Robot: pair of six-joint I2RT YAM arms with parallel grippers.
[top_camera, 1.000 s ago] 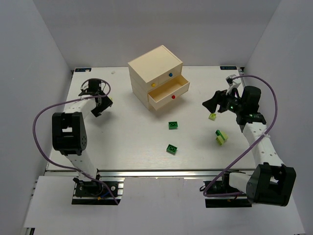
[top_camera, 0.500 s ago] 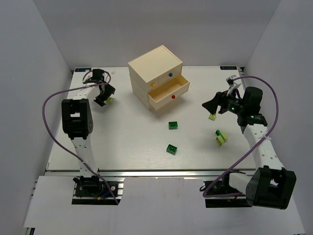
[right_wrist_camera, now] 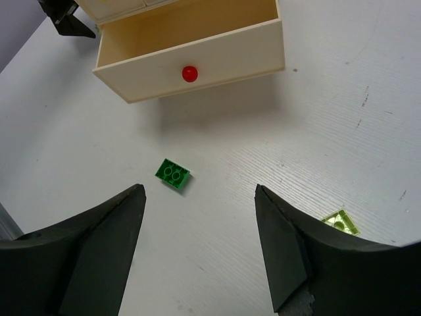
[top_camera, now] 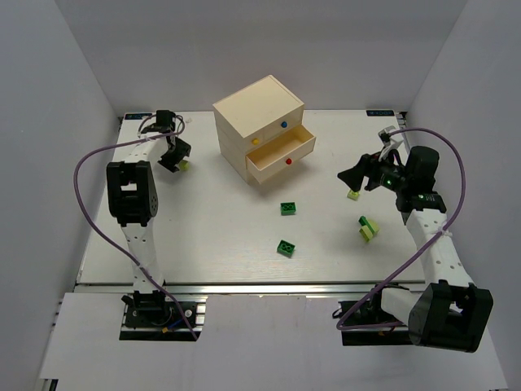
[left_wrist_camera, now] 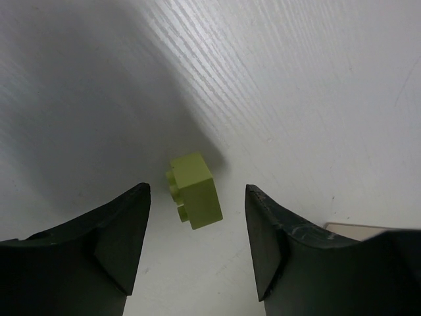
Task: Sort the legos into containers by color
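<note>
The cream chest [top_camera: 262, 130] stands at the back centre, its red-knob drawer [top_camera: 281, 155] pulled open; that drawer [right_wrist_camera: 191, 46] also shows in the right wrist view. My left gripper [top_camera: 175, 159] is open at the far left, and a yellow-green lego [left_wrist_camera: 195, 197] lies on the table between its fingertips, untouched. My right gripper [top_camera: 352, 173] is open and empty above the table; in its wrist view a green lego [right_wrist_camera: 172, 174] lies ahead and a yellow-green lego [right_wrist_camera: 341, 222] lies by the right finger. A second green lego [top_camera: 286, 248] lies nearer the front.
A small stack of yellow-green and green legos [top_camera: 368, 228] sits at the right. The two upper drawers, with a yellow knob [top_camera: 255, 140] and a blue knob [top_camera: 283, 125], are closed. Grey walls stand along the table's sides and back.
My left arm has swung toward the back, carrying its open gripper further back and a little right over the yellow-green lego. The right arm has barely moved.
</note>
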